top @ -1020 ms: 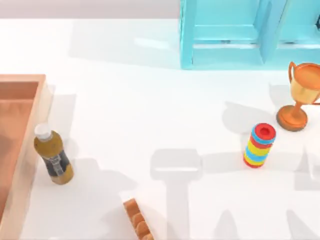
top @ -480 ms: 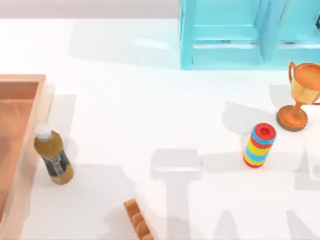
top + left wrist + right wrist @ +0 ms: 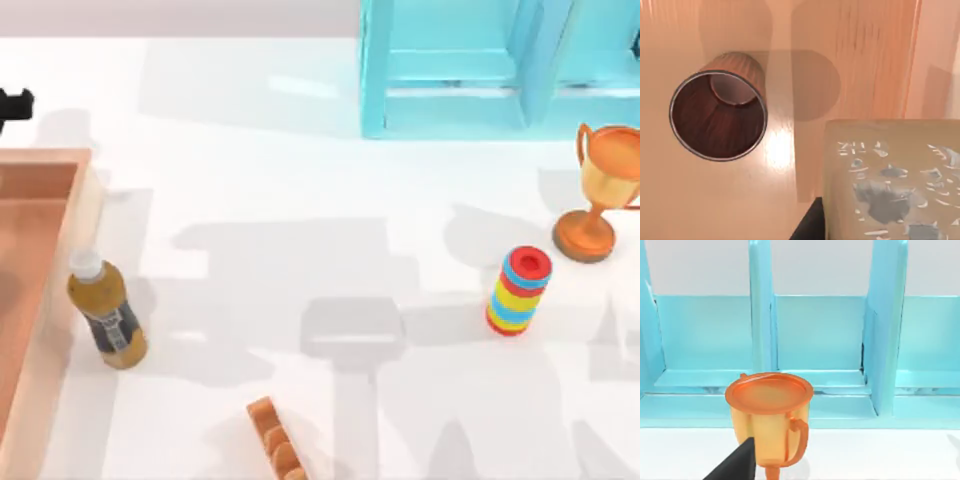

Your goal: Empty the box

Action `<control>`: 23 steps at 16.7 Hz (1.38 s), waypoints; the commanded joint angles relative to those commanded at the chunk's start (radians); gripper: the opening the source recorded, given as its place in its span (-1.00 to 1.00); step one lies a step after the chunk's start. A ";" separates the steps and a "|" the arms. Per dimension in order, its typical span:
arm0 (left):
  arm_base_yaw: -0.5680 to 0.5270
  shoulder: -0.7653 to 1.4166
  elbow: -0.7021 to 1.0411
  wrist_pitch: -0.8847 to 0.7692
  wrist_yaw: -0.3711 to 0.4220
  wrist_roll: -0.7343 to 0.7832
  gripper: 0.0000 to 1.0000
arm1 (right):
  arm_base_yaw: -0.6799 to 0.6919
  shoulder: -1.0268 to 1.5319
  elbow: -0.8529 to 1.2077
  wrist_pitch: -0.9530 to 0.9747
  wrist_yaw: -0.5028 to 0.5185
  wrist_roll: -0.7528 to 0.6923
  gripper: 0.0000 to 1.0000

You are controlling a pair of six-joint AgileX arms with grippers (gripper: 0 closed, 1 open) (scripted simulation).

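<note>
Box (image 3: 40, 260) cut off at left edge

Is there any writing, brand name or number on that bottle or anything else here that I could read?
Nothing can be read.
bottle: a dark label band around its middle; any print on it is too small to read.
pale block, held in my left gripper: whitish and grey marks on its top face, too blurred to read as letters.
trophy, stack of coloured rings, blue cabinet: no text.
</note>
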 joint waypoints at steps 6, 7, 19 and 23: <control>-0.238 0.356 0.412 -0.019 0.000 -0.265 -1.00 | 0.000 0.000 0.000 0.000 0.000 0.000 1.00; -0.265 0.411 0.462 -0.022 -0.005 -0.282 -1.00 | 0.000 0.000 0.000 0.000 0.000 0.000 1.00; -0.333 0.595 0.589 -0.011 -0.048 -0.278 -1.00 | 0.000 0.000 0.000 0.000 0.000 0.000 1.00; -0.403 0.614 0.525 0.045 -0.113 -0.260 -1.00 | 0.000 0.000 0.000 0.000 0.000 0.000 1.00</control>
